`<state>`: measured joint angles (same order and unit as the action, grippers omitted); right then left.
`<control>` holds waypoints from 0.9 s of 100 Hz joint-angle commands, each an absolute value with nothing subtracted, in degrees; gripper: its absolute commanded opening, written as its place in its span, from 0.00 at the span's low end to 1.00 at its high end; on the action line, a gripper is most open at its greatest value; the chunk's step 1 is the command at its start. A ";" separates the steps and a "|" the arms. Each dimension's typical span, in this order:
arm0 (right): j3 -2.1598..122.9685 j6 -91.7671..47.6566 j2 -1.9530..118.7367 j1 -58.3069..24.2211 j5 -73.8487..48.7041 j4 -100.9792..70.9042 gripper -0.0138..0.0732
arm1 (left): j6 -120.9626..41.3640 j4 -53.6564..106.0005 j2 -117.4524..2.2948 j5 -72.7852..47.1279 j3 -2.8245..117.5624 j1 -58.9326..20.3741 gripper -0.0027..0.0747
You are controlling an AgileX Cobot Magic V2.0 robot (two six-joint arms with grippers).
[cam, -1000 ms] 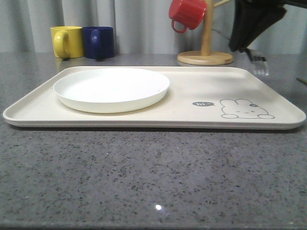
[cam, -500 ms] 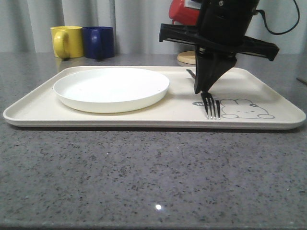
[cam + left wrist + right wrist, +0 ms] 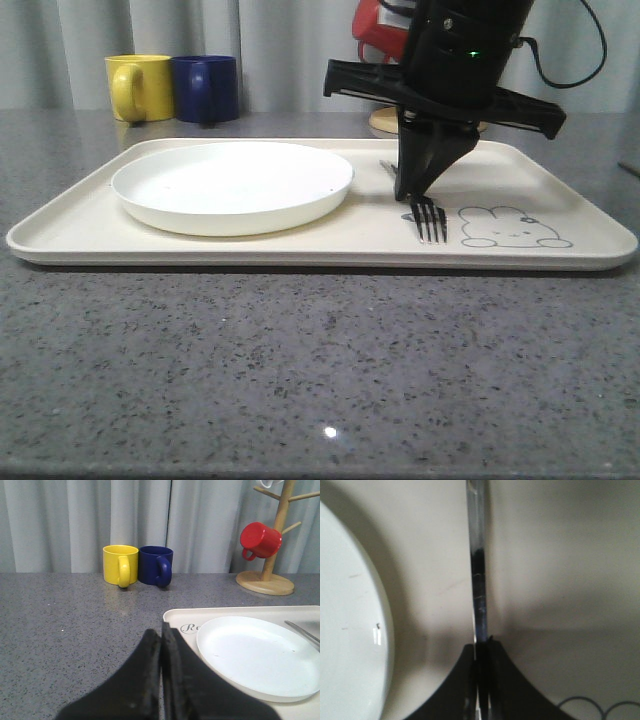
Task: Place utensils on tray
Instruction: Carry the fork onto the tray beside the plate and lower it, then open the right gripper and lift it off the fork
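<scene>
The fork [image 3: 430, 220] is lying low over the tray [image 3: 560, 175], tines beside the rabbit drawing [image 3: 513, 228], just right of the plate [image 3: 232, 185]. The right gripper [image 3: 412, 190] is clamping its handle between closed fingers. The left gripper [image 3: 161, 645] is hanging pressed together, holding nothing, near the tray's corner.

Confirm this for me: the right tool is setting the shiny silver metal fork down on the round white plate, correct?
Not quite. The right tool holds the shiny silver metal fork over the cream rectangular tray, beside the round white plate, not on it. The front view shows the tines next to the rabbit drawing.
</scene>
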<state>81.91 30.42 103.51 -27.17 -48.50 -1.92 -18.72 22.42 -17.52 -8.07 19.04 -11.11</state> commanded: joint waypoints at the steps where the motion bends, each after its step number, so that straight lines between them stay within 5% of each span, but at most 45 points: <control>1: 83.79 30.53 101.35 -27.12 -47.05 -2.32 0.15 | -18.43 22.72 -17.97 -3.86 20.50 -11.33 0.01; 34: 83.87 30.53 101.09 -27.12 -47.05 -2.33 0.56 | -18.43 22.72 -17.97 -3.86 20.50 -11.33 0.01; 64: 84.00 29.50 95.36 -26.06 -48.59 3.07 0.56 | -18.43 22.72 -17.97 -3.86 20.50 -11.33 0.01; 90: 84.00 20.66 88.78 -16.87 -56.33 5.58 0.56 | -18.43 22.72 -17.97 -3.86 20.50 -11.33 0.01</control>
